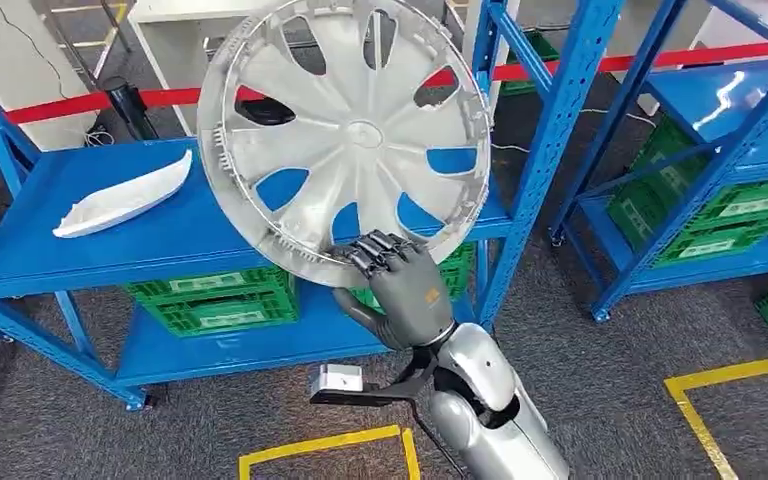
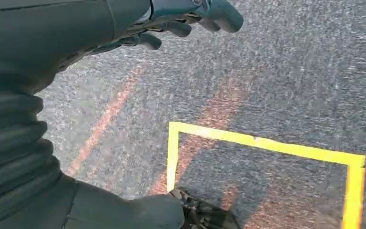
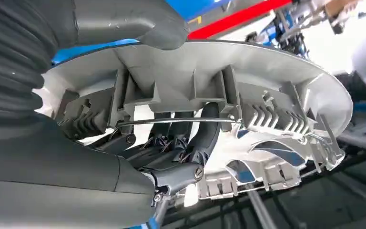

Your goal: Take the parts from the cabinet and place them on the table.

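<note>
A large silver wheel cover (image 1: 350,130) is lifted up on edge in front of the blue shelf (image 1: 30,240), its inner side toward me. My right hand (image 1: 400,280) grips its lower rim, fingers hooked over the edge. In the right wrist view the fingers (image 3: 198,136) curl inside the wheel cover's (image 3: 276,81) ribbed rim with the thumb (image 3: 138,24) on the outer face. A white curved trim part (image 1: 125,200) lies on the shelf at the left. My left hand (image 2: 186,16) hangs over grey carpet, fingers loosely apart, holding nothing.
Green crates (image 1: 215,300) sit on the lower shelf level. A second blue rack (image 1: 710,150) with green crates (image 1: 730,215) stands to the right. Red barrier tape (image 1: 70,105) runs behind. Yellow floor tape (image 1: 320,445) marks squares on the grey carpet.
</note>
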Tool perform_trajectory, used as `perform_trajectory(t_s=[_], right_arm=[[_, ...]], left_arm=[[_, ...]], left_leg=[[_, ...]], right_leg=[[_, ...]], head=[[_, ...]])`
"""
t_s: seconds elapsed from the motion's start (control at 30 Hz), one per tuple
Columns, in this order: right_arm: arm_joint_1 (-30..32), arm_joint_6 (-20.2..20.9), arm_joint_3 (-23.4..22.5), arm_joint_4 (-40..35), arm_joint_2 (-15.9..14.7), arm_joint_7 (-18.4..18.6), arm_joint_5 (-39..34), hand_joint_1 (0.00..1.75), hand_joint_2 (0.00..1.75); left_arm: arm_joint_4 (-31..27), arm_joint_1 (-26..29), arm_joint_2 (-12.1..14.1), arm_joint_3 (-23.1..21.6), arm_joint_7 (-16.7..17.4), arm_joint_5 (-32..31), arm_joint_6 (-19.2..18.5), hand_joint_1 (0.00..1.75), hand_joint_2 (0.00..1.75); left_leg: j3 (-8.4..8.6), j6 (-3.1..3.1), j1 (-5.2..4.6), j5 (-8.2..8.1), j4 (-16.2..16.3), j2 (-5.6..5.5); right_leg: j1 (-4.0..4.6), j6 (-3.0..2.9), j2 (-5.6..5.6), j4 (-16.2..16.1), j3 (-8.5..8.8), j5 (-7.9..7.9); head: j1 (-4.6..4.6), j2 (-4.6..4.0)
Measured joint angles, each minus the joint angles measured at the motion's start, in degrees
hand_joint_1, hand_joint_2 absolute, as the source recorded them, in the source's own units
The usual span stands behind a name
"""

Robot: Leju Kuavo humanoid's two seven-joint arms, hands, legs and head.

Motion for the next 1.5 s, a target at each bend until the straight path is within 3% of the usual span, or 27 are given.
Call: perform_trajectory(t_s=[0.07,0.13,0.2,0.23,0.3,0.43,0.47,0.57,0.6,0.63,0.7,0.73,0.77,0.8,0.83,0.93,1.0,1.07,1.1,1.13,1.17,1.23,1.27,1.33,1.43,1.47,1.5], right_arm=[[0.0,0.0,-0.5,0.0,0.0,0.1,-0.2,1.75,1.75],[0.0,0.0,-1.2,0.0,0.0,-0.2,-0.7,1.75,1.75],[0.1,0.0,-1.8,-0.2,0.0,-0.2,-0.8,1.75,1.75],[0.1,0.0,-2.0,-0.5,0.0,-0.1,-0.9,1.75,1.75],[0.4,0.0,-2.4,-1.2,0.0,-0.1,-0.9,1.75,1.75],[0.7,0.0,-2.8,-1.4,0.0,-0.2,-1.0,1.75,1.75],[0.8,0.0,-3.0,-1.4,0.0,-0.3,-1.0,1.75,1.75],[1.0,0.0,-3.2,-1.5,-0.1,-0.2,-0.8,1.75,1.75],[1.2,0.0,-3.2,-1.5,-0.1,-0.1,-0.8,1.75,1.75],[1.4,0.0,-3.2,-1.5,-0.1,-0.1,-1.1,1.75,1.75],[2.3,0.1,-3.6,-2.1,-0.1,-0.5,-1.9,1.75,1.75],[2.8,0.1,-3.9,-2.5,-0.1,-0.7,-2.2,1.75,1.75],[3.3,0.1,-4.3,-3.0,-0.1,-0.9,-2.2,1.75,1.75],[3.8,0.2,-4.6,-3.7,-0.1,-1.2,-2.2,1.75,1.75],[4.4,0.4,-4.7,-4.4,-0.1,-1.8,-2.6,1.75,1.75],[6.3,1.4,-5.7,-6.0,-0.2,-4.6,-5.2,1.75,1.75],[7.1,1.2,-6.3,-6.6,-0.2,-5.4,-6.1,1.75,1.75],[7.7,1.2,-7.5,-7.2,-0.3,-6.1,-6.5,1.75,1.75],[7.7,1.2,-8.0,-7.4,-0.4,-6.3,-6.5,1.75,1.75],[7.7,1.2,-8.3,-7.5,-0.5,-6.5,-6.5,1.75,1.75],[7.7,1.3,-8.5,-7.5,-0.5,-6.8,-6.4,1.75,1.75],[7.8,1.4,-8.7,-7.5,-0.5,-6.8,-5.7,1.75,1.75],[7.8,1.5,-8.7,-7.5,-0.5,-6.6,-5.1,1.75,1.75],[7.8,1.4,-8.9,-7.8,-0.5,-5.9,-3.9,1.75,1.75],[8.1,0.7,-8.9,-8.1,-0.5,-5.0,-1.6,1.75,1.75],[8.4,0.4,-8.9,-8.2,-0.5,-4.8,-1.2,1.75,1.75],[8.8,0.2,-8.9,-8.5,-0.5,-4.6,-1.0,1.75,1.75]], left_arm=[[0.0,-0.1,0.2,0.0,-0.1,0.4,-0.2,0.00,1.75],[0.0,-0.4,0.3,0.1,-1.5,1.1,-1.1,0.00,1.75],[0.0,-0.6,0.4,0.1,-3.0,1.1,-1.8,0.00,1.75],[0.0,-0.8,0.4,0.1,-3.5,1.1,-2.1,0.00,1.75],[0.0,-1.2,0.4,0.1,-3.7,1.1,-2.2,0.00,1.75],[0.0,-1.2,0.3,0.1,-3.8,1.2,-2.3,0.00,1.75],[0.0,-1.3,0.2,0.1,-3.8,1.2,-2.3,0.00,1.75],[0.0,-1.3,0.4,0.1,-4.1,1.2,-2.4,0.00,1.75],[0.0,-1.3,0.3,0.1,-4.1,1.1,-2.6,0.00,1.75],[0.0,-1.2,0.3,0.1,-4.0,1.1,-2.7,0.00,1.75],[0.0,-1.2,0.2,0.1,-3.1,0.9,-2.7,0.00,1.75],[0.1,-1.2,0.0,0.1,-2.4,0.8,-2.5,0.00,1.75],[0.1,-1.2,-0.2,0.1,-1.6,0.6,-1.9,0.00,1.75],[0.2,-1.2,-0.6,0.1,-0.7,0.2,-1.2,0.00,1.75],[0.2,-1.1,-0.7,0.1,0.0,0.2,-0.3,0.00,1.75],[0.3,-0.7,-1.1,0.4,0.8,1.3,0.2,0.00,1.75],[0.4,-0.5,-1.1,0.7,0.9,1.6,-1.1,0.00,1.75],[0.5,-0.5,-1.4,1.0,1.7,1.7,-1.4,0.00,1.75],[0.5,-0.5,-1.5,1.2,2.0,1.8,-1.3,0.00,1.75],[0.5,-0.5,-1.5,1.4,2.1,2.0,-1.2,0.00,1.75],[0.5,-0.5,-1.6,1.4,2.1,2.1,-1.2,0.00,1.75],[0.5,-0.5,-1.6,1.4,1.5,2.1,-1.2,0.00,1.75],[0.5,-0.6,-1.7,1.4,1.2,2.0,-1.2,0.00,1.75],[0.5,-0.8,-2.1,1.4,0.9,1.5,-1.2,0.00,1.75],[0.5,-0.8,-2.2,1.4,0.9,1.0,-1.5,0.00,1.75],[0.5,-0.6,-2.3,1.4,0.9,1.0,-1.6,0.00,1.75],[0.5,-0.5,-2.3,1.4,0.8,1.0,-1.6,0.00,1.75]], left_leg=[[-1.98,-0.52,0.12,-5.68,8.3,0.00],[-1.81,-0.79,0.19,-4.74,12.4,0.01],[1.35,-0.82,0.35,-0.88,9.2,0.02],[5.39,-0.86,0.52,1.17,3.9,0.02],[11.09,-0.82,0.28,-2.10,-4.4,-0.23],[9.49,2.00,-0.16,-1.03,-5.5,-0.28],[9.03,2.66,0.03,-0.37,-5.6,0.16],[6.71,3.50,-0.19,1.74,-5.5,0.17],[5.71,3.54,-0.34,2.39,-5.4,0.17],[4.79,3.58,-0.45,2.97,-5.2,0.19],[2.92,3.57,-0.66,3.98,-4.7,0.21],[2.08,3.50,-0.76,4.43,-4.4,0.16],[1.55,3.39,-0.85,4.85,-4.2,0.08],[1.16,3.12,-1.10,5.18,-4.0,0.06],[1.09,2.80,-1.06,5.60,-4.0,0.09],[0.91,1.75,-0.91,7.09,-4.4,0.21],[-0.14,1.26,-0.72,3.98,-2.8,0.02],[-1.92,0.59,-0.38,-3.42,4.6,0.03],[-2.60,0.26,-0.21,-5.65,8.8,0.03],[-2.79,0.03,-0.06,-5.78,11.8,0.04],[-2.19,-0.17,0.10,-3.69,13.2,0.03],[1.87,-0.43,0.36,1.38,9.4,0.04],[5.17,-0.50,0.52,1.79,5.1,0.04],[12.04,-0.27,0.25,-2.09,-4.9,-0.23],[10.70,1.62,-0.27,-2.08,-5.7,-0.40],[10.11,2.48,0.06,-1.28,-5.9,-0.03],[9.53,2.95,-0.01,-0.68,-5.8,0.08]], right_leg=[[0.05,-0.01,-0.03,0.1,-1.50,1.17],[0.02,0.26,-0.07,0.3,-3.18,2.40],[-0.06,0.59,-0.18,0.6,-4.56,3.27],[-0.15,0.92,-0.16,0.9,-5.62,3.87],[0.10,1.64,-0.13,1.2,-6.33,4.62],[-0.12,3.21,-0.06,0.4,-6.65,7.06],[-0.39,3.41,0.00,1.0,-7.09,5.77],[-0.37,3.94,0.01,11.3,-9.77,-5.05],[-0.32,3.95,0.01,15.4,-10.40,-6.76],[-0.24,3.84,0.01,17.7,-10.35,-6.51],[0.05,3.28,0.02,16.0,-7.27,-2.65],[0.29,2.79,0.02,11.9,-3.87,-0.75],[0.64,2.19,0.02,6.7,0.05,-0.56],[0.98,1.41,-0.05,1.8,3.07,-3.03],[0.93,1.56,-0.06,-1.1,4.43,-3.88],[1.09,1.08,0.09,-0.9,3.44,-2.47],[0.54,0.26,-0.30,-1.4,2.40,-1.10],[0.46,-0.02,-0.46,-1.3,0.75,0.12],[0.46,0.02,-0.51,-1.3,-0.13,0.80],[0.44,0.13,-0.53,-1.1,-0.82,1.47],[0.33,0.34,-0.54,-0.9,-1.93,2.15],[0.09,0.89,-0.53,-0.4,-3.80,3.28],[-0.01,1.26,-0.53,0.0,-4.47,3.69],[0.15,1.99,-0.67,0.7,-5.31,4.22],[-0.09,3.08,-0.75,0.2,-5.98,6.29],[-0.35,3.44,-0.63,0.4,-6.42,6.13],[-0.41,3.78,-0.49,1.6,-6.88,3.56]], head=[[-0.13,-0.02],[-0.16,-0.02],[-0.13,0.00],[-0.16,0.00],[-0.18,0.00],[-0.31,0.00],[-0.24,-0.02],[-0.11,0.00],[-0.11,0.00],[-0.13,0.00],[-0.11,0.00],[-0.13,0.00],[-0.11,0.00],[-0.18,0.00],[-0.18,0.00],[-0.09,0.00],[-0.16,0.00],[-0.33,0.00],[-0.33,0.00],[-0.33,0.00],[-0.33,0.00],[-0.33,0.00],[-0.35,0.00],[-0.29,0.00],[-0.29,0.00],[-0.35,0.00],[-0.24,0.00]])
